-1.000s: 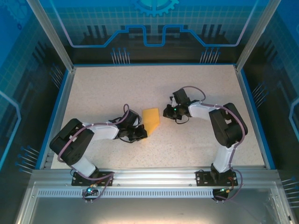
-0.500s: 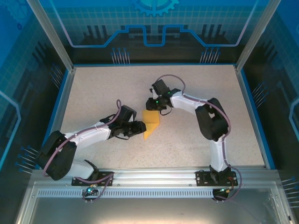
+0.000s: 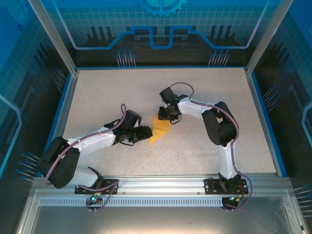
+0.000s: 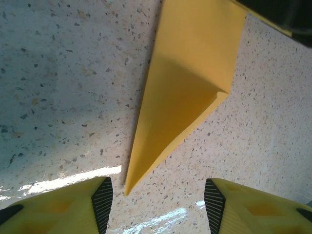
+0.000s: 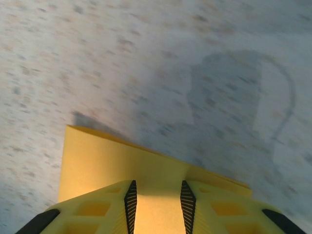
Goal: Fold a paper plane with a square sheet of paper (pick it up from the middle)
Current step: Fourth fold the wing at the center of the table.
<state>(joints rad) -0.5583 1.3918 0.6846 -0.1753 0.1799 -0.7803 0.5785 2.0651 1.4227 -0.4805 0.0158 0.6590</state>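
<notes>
place: robot lab test cell | evidence: aluminium frame posts (image 3: 52,36), blue circuit-print panels (image 3: 204,19), speckled table (image 3: 97,92), two arms (image 3: 92,139) bolted to a rail (image 3: 161,184)

The pale speckled table (image 3: 97,92) lies bare across its far half and along both sides, so there is open room there. In the middle, the folded orange-yellow paper wedge (image 3: 159,130) is hemmed in. The left jaws stand parted just beside its near point, and the right jaws sit low over its far edge. The white right arm (image 3: 192,106) arches across the far-right approach, and the white left arm (image 3: 95,139) bars the near-left. A raised blue rim (image 3: 59,119) bounds the table.
</notes>
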